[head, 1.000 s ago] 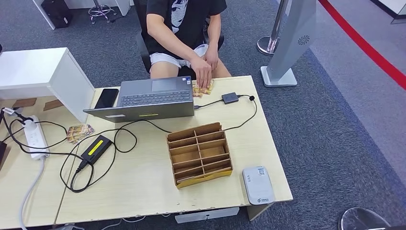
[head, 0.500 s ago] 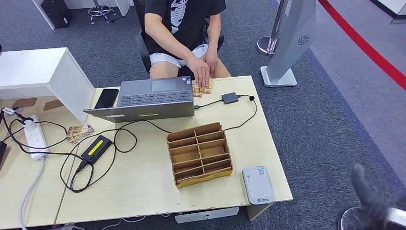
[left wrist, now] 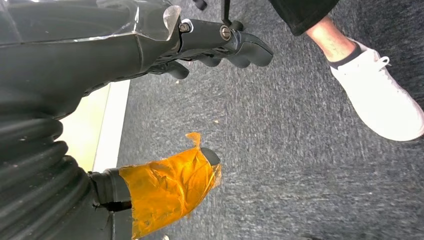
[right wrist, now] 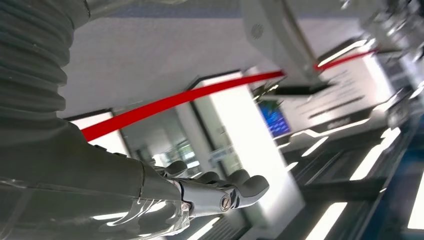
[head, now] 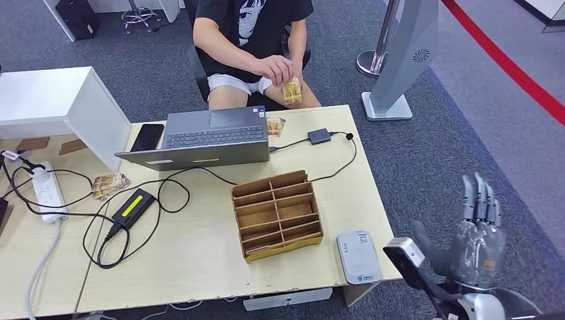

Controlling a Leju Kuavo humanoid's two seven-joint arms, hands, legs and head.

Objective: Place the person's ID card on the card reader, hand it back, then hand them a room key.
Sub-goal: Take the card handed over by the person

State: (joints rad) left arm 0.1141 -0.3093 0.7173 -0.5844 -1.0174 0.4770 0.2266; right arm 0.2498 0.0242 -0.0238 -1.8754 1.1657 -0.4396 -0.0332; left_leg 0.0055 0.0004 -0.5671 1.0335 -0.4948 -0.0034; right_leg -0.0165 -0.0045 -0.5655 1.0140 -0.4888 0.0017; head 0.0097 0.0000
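Head view: the right hand (head: 478,237) is raised off the surface's (head: 200,253) near right corner, over the carpet, its fingers (head: 480,198) straight, spread a little and holding nothing. The white card reader (head: 358,257) lies on the surface near that corner, just left of the hand and beside the cardboard tray (head: 277,215) of compartments. Across the surface a seated person (head: 250,40) holds a card (head: 291,91) in a hand (head: 276,69) above their lap, off the far edge. Another card (head: 274,125) lies on the surface just right of the open laptop (head: 206,137). A cable runs from the laptop to a small dark adapter (head: 320,136). To the left are a phone (head: 148,137), a black power brick (head: 134,206) with a yellow stripe, a white power strip (head: 49,192) and a patterned card (head: 110,183).

Left wrist view: the left hand (left wrist: 200,100) hangs over grey carpet beside a pale surface edge. Its thumb tip (left wrist: 170,187) is wrapped in orange tape, its dark fingers (left wrist: 230,45) are curled slightly and apart from the thumb, and it holds nothing. A person's foot in a white shoe (left wrist: 380,95) stands on the carpet nearby.

Right wrist view: the right hand's fingers (right wrist: 225,187) stretch out nearly straight, gripping nothing. Behind them are a red line (right wrist: 175,102) and blurred bright panels.
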